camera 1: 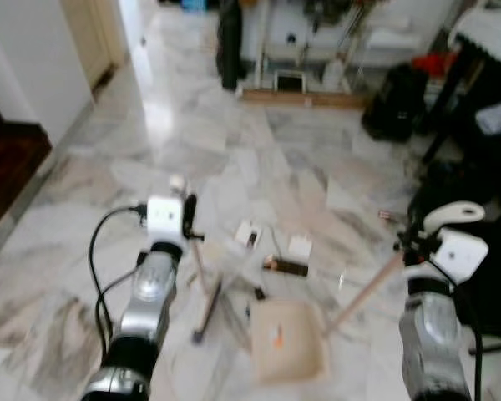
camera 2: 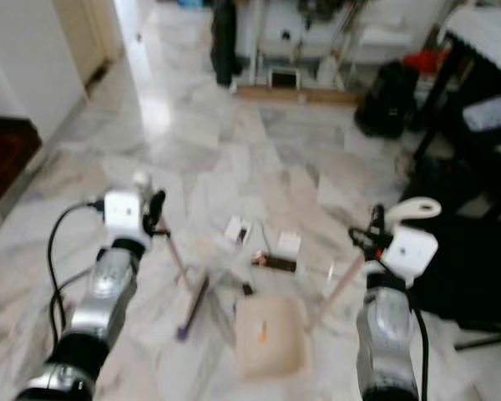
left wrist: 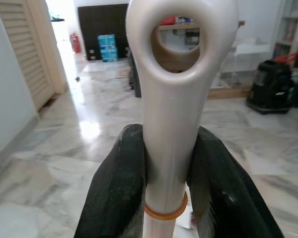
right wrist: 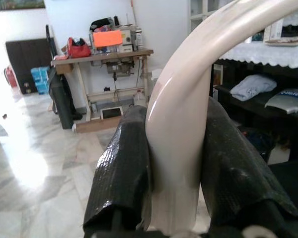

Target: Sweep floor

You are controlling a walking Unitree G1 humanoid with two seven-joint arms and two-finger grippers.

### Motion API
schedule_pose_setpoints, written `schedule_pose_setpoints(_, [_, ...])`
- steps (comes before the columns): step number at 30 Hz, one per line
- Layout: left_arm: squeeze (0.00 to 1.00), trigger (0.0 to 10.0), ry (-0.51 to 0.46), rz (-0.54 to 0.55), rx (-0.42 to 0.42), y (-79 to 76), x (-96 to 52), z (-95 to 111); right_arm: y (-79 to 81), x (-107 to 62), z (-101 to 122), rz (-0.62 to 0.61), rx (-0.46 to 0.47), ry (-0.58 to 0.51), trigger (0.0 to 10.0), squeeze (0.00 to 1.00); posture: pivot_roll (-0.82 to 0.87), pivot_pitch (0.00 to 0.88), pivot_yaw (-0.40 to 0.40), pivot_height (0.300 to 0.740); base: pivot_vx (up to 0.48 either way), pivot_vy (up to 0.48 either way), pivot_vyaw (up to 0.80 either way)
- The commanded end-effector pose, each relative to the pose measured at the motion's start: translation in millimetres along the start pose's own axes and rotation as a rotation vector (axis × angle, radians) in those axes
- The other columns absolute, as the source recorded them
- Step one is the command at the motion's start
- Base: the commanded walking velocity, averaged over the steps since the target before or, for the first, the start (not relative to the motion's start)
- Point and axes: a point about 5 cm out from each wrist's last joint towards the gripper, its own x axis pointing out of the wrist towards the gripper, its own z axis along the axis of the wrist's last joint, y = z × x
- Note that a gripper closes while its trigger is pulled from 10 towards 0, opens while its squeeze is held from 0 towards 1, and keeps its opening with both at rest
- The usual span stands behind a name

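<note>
Spreading across the room is a grey-veined marble floor (camera 1: 234, 159), glossy with glare near a louvred door (left wrist: 27, 59); a wooden table (right wrist: 102, 57) stacked with clutter stands at the far wall, and a black vacuum cleaner sits by dark furniture on the right. The left gripper (left wrist: 164, 193) is clamped on the cream handle of a small broom (camera 1: 202, 288), whose head rests on the floor. The right gripper (right wrist: 176, 173) squeezes the curved handle of a beige dustpan (camera 1: 288, 338), lying flat beside scattered paper scraps (camera 1: 249, 234).
</note>
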Motion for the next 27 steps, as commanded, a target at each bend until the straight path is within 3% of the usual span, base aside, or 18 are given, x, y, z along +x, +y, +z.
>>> schedule_pose_setpoints(1, [0.0,10.0,-0.054,-0.018,-0.014,-8.0,3.7,10.3,-6.9,3.1,8.5,-0.018,-0.009,-0.039,10.0,0.0,0.07,0.064,-0.041,0.74,0.292,0.0,0.0])
schedule_pose_setpoints(27, [0.0,10.0,-0.052,-0.022,-0.012,-7.8,3.5,10.2,-7.3,2.1,7.9,-0.021,-0.011,-0.035,10.0,0.0,0.07,0.072,-0.036,0.74,0.289,0.0,0.0])
